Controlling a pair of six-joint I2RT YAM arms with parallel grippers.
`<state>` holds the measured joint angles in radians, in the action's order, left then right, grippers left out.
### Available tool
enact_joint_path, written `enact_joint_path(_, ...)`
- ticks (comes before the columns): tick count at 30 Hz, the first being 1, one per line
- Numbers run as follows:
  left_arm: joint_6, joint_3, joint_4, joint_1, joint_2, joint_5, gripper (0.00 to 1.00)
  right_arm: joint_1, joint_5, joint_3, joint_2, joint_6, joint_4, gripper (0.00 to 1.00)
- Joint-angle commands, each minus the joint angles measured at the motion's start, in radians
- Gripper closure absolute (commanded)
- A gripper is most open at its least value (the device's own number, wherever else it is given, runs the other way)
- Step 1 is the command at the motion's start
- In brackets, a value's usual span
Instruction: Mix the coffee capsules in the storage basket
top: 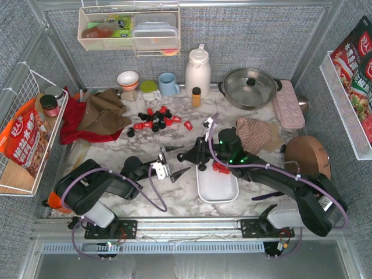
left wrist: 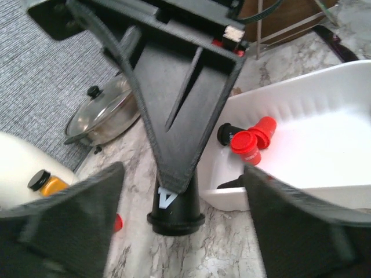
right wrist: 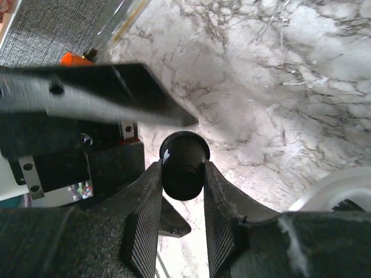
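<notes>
Bench (top: 104,150): open marble mid-left. Storage basket (top: 218,200): far rim crowded by left end effector (top: 179,161) and right end effector (top: 200,158); coffee capsules (top: 156,119) strewn beyond.

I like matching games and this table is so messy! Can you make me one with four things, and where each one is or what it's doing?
1 right gripper
2 storage basket
3 blue mug
4 steel pot

A left of the white jug
B covered by a glass lid
C pinching a black capsule
D red capsules lying inside

Pairs: 1-C, 2-D, 3-A, 4-B
</notes>
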<state>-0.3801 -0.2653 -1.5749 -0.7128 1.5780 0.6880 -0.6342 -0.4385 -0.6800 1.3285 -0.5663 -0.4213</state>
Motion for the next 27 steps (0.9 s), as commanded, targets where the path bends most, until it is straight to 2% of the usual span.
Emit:
enact_joint_path(1, 0.020, -0.003, -0.027, 0.002, 0.000, -0.083, 0.01, 0.003, 0.100, 0.018, -0.038, 0.038, 0.014, 0.81)
enact_joint_path(5, 0.086, -0.028, 0.039, 0.014, -0.021, -0.159, 0.01, 0.021, 0.219, 0.038, -0.112, 0.083, 0.113, 0.82)
enact_joint_path(8, 0.164, -0.042, 0.082, 0.028, -0.047, -0.245, 0.01, 0.025, 0.369, 0.023, -0.196, 0.188, 0.309, 0.81)
enact_joint_path(11, 0.265, -0.103, 0.210, 0.049, -0.074, -0.339, 0.01, 0.025, 0.485, 0.014, -0.295, 0.300, 0.489, 0.80)
enact_joint_path(16, 0.353, -0.232, 0.512, 0.130, -0.140, -0.351, 0.01, 0.025, 0.561, 0.056, -0.411, 0.377, 0.620, 0.75)
enact_joint_path(21, 0.370, -0.420, 0.929, 0.242, -0.162, -0.372, 0.01, 0.025, 0.548, 0.114, -0.423, 0.391, 0.598, 0.58)
enact_joint_path(24, 0.287, -0.495, 1.116, 0.311, -0.133, -0.346, 0.01, 0.025, 0.501, 0.142, -0.422, 0.394, 0.534, 0.50)
enact_joint_path(27, 0.169, -0.520, 1.246, 0.361, -0.097, -0.337, 0.01, 0.025, 0.470, 0.171, -0.421, 0.393, 0.473, 0.45)
